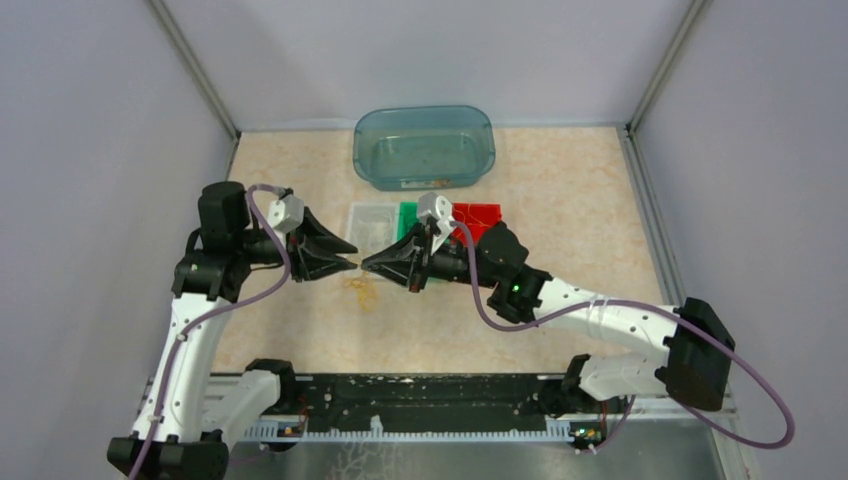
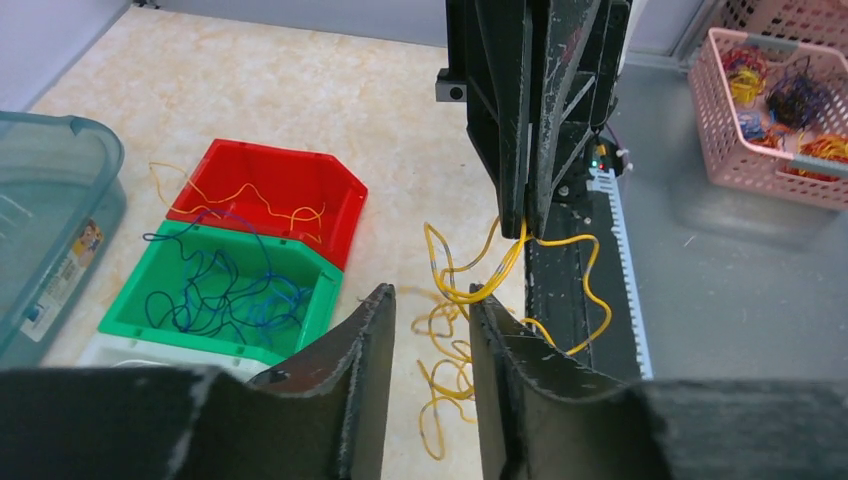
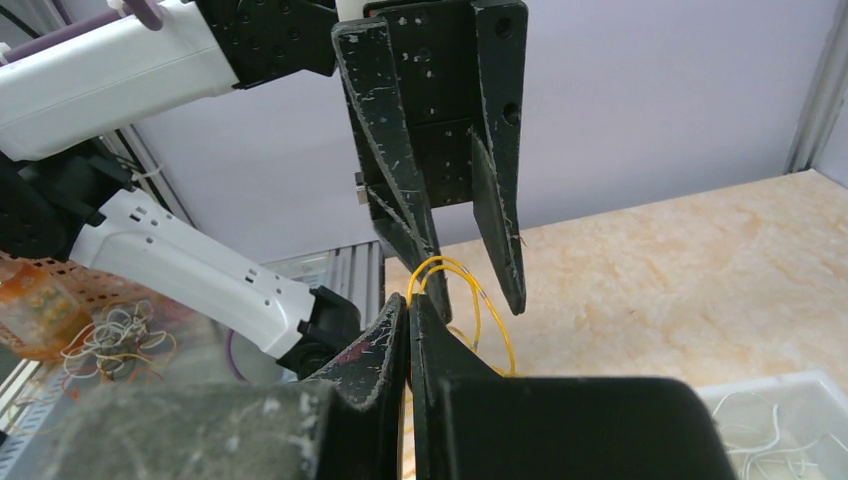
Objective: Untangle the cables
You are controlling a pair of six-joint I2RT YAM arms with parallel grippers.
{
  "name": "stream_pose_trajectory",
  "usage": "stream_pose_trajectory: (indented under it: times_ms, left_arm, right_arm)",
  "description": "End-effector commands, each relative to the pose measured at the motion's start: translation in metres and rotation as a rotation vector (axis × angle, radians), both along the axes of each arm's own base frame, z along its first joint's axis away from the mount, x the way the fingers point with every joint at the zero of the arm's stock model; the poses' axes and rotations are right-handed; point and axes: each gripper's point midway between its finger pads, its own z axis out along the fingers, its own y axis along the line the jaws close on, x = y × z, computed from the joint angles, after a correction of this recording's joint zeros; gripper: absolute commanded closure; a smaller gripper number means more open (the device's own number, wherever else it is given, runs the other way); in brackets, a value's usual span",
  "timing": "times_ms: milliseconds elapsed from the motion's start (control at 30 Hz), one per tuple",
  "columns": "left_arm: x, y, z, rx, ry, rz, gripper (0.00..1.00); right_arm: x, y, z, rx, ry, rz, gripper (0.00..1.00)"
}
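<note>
right pincer [image 2: 527, 222] pinched shut on the yellow cables [image 2: 465, 293] | they hang from its tip above the counter [image 2: 300, 90], long axis near vertical | left pincer [image 2: 430, 320] part-open, empty, tip to tip opposite | I judge top loop sits between its fingers [image 3: 497, 200]

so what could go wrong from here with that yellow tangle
1. The right gripper is shut on more than one strand of the yellow cables; pulling away could tighten the knot instead of freeing a wire.
2. The left gripper stands open close to a loop, right at the other's tip; closing there may catch the wrong strand or knock the fingers together.
</note>
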Motion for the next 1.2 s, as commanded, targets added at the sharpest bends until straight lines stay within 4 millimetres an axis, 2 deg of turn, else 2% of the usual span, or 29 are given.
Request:
stream_pose_trajectory:
  times_ms: [0, 100, 233, 300, 433, 533, 633, 733, 767, 833, 867, 967, 1167]
  left_arm:
    - [-0.003, -0.002, 0.007, -0.019, -0.028, -0.024, 0.67]
    - [-0.005, -0.002, 0.006, -0.018, -0.025, -0.019, 0.82]
    - [-0.006, 0.0, 0.001, -0.005, -0.029, 0.013, 0.84]
    - [-0.005, 0.001, -0.004, 0.004, -0.026, 0.033, 0.79]
    - [-0.006, 0.002, -0.014, 0.011, -0.003, 0.047, 0.52]
    - [-0.008, 0.002, -0.013, 0.002, 0.006, 0.044, 0.52]
    - [-0.01, 0.001, -0.011, -0.004, 0.003, 0.039, 0.59]
    - [-0.011, 0.001, -0.01, -0.007, 0.007, 0.036, 0.6]
    - [-0.013, 0.001, -0.007, -0.012, 0.009, 0.029, 0.55]
    - [-0.017, 0.0, 0.0, -0.028, 0.028, 0.019, 0.36]
    - [-0.019, -0.001, 0.005, -0.041, 0.035, 0.011, 0.31]
    - [-0.022, -0.003, 0.017, -0.083, 0.071, -0.007, 0.26]
    - [-0.027, -0.006, 0.024, -0.115, 0.119, -0.026, 0.27]
  right_arm:
    - [-0.003, -0.004, 0.041, 0.105, -0.036, 0.019, 1.0]
    - [0.0, -0.006, 0.041, 0.106, -0.034, -0.005, 1.0]
    - [0.009, -0.014, 0.04, 0.09, -0.049, -0.075, 1.0]
    - [0.012, -0.022, 0.045, 0.105, -0.058, -0.11, 1.0]
    - [0.011, -0.031, 0.054, 0.126, -0.065, -0.124, 1.0]
    - [0.009, -0.032, 0.054, 0.126, -0.06, -0.12, 1.0]
    - [0.008, -0.034, 0.055, 0.136, -0.055, -0.118, 1.0]
    - [0.007, -0.035, 0.053, 0.14, -0.049, -0.114, 1.0]
    - [0.007, -0.035, 0.052, 0.137, -0.046, -0.113, 1.0]
    - [0.006, -0.034, 0.05, 0.134, -0.042, -0.108, 1.0]
    - [0.005, -0.034, 0.05, 0.137, -0.039, -0.102, 1.0]
    - [0.004, -0.029, 0.05, 0.15, -0.023, -0.078, 1.0]
    - [0.003, -0.019, 0.05, 0.152, -0.002, -0.038, 1.0]
